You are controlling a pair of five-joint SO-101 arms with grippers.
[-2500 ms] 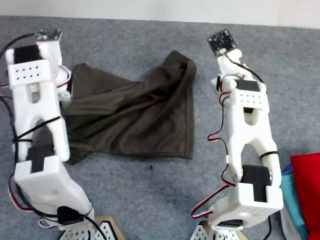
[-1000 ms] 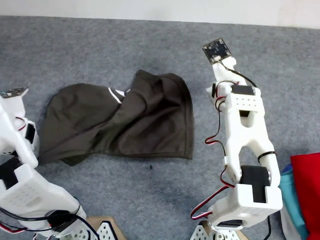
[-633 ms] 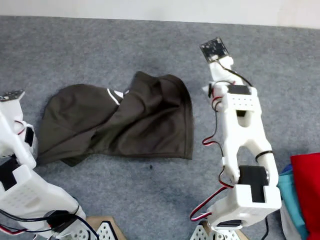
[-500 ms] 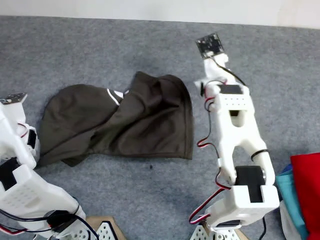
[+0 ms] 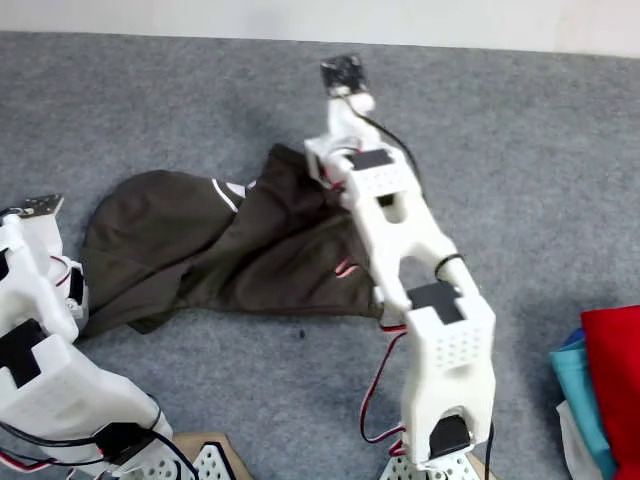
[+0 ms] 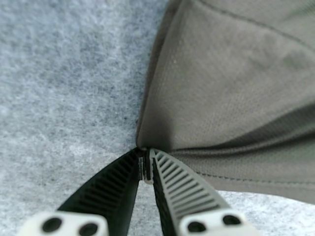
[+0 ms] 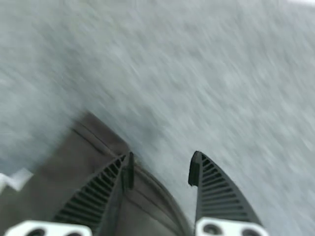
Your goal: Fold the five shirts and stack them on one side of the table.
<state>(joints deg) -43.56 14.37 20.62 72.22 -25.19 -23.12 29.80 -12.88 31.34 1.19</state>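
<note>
my left hand [image 6: 146, 167] is clenched on the 8 o'clock corner of the dark shirt [image 5: 250, 250] — my right hand [image 7: 160, 169] hangs released over its 12 o'clock edge.

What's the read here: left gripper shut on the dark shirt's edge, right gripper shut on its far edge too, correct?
Not quite. The right gripper is open, not shut: the right wrist view shows its jaws spread apart over the far edge of the dark shirt. The rest holds: the left gripper is shut on the shirt's edge.
</note>
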